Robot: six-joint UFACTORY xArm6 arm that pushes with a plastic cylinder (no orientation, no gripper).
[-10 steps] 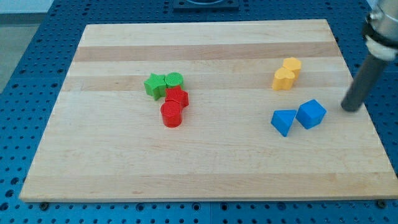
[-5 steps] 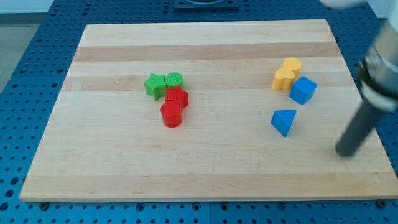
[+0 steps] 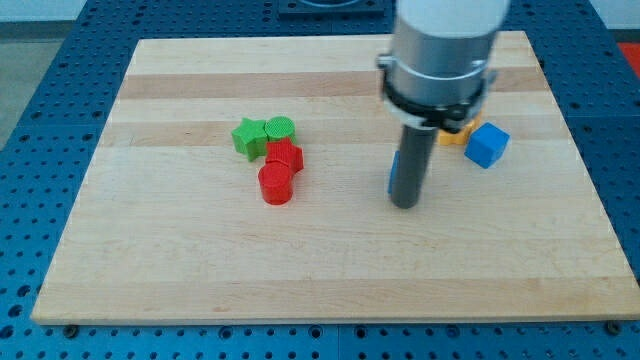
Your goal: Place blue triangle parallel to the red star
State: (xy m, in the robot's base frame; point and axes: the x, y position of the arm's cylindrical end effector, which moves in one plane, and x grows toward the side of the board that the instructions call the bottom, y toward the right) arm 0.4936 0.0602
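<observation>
The red star (image 3: pixel 285 154) lies left of the board's centre, with a red cylinder (image 3: pixel 275 185) touching it just below. My rod stands right of centre and my tip (image 3: pixel 405 204) rests on the board. The blue triangle (image 3: pixel 393 170) is almost wholly hidden behind the rod. Only a thin blue sliver shows along the rod's left edge, so its facing cannot be told. It sits well to the right of the red star.
A green star (image 3: pixel 248 137) and a green cylinder (image 3: pixel 280 128) touch the red star from above. A blue cube (image 3: pixel 487 145) lies at the right, next to yellow blocks (image 3: pixel 456 135) mostly hidden by the arm. The wooden board (image 3: pixel 200 270) has an edge near the cube.
My rod swept from the board's right side to right of centre. The blue triangle moved left with it and is now hidden behind the rod. Earlier the blue cube shifted up beside the yellow blocks.
</observation>
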